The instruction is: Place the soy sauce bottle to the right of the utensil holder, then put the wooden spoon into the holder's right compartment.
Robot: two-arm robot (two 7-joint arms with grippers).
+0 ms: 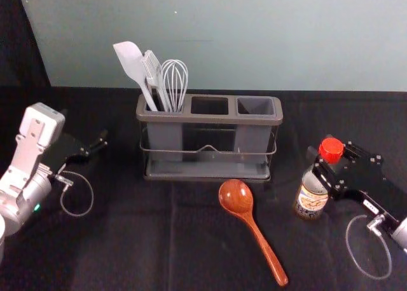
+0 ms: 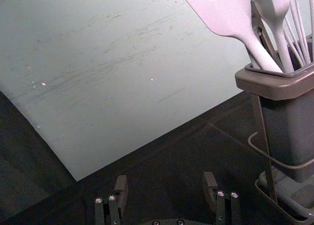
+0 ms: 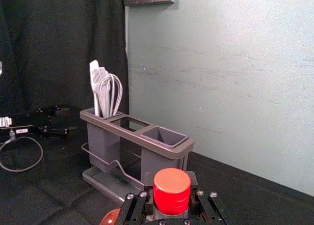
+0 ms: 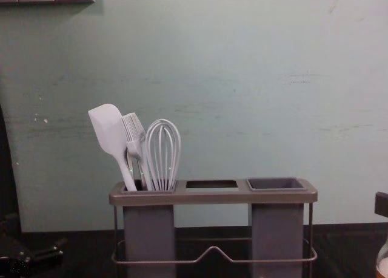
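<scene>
Grey holder (image 1: 210,119) between them, the right hand (image 1: 322,162) grips the bottle (image 1: 311,198), the left hand (image 1: 96,143) wide.

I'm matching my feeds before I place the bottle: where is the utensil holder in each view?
Head: utensil holder, middle, behind the wooden spoon.
Left wrist: at the picture's edge, cut off.
Right wrist: beyond the bottle's red cap.
Chest: lower middle.
Shared landmark: the white whisk in it.

The holder (image 1: 210,119) has spatula (image 1: 131,62), brush (image 1: 152,68) and whisk (image 1: 175,81) in its left compartment (image 1: 165,137), the spoon (image 1: 238,199) at its near side, the bottle (image 1: 311,197) to its right.
</scene>
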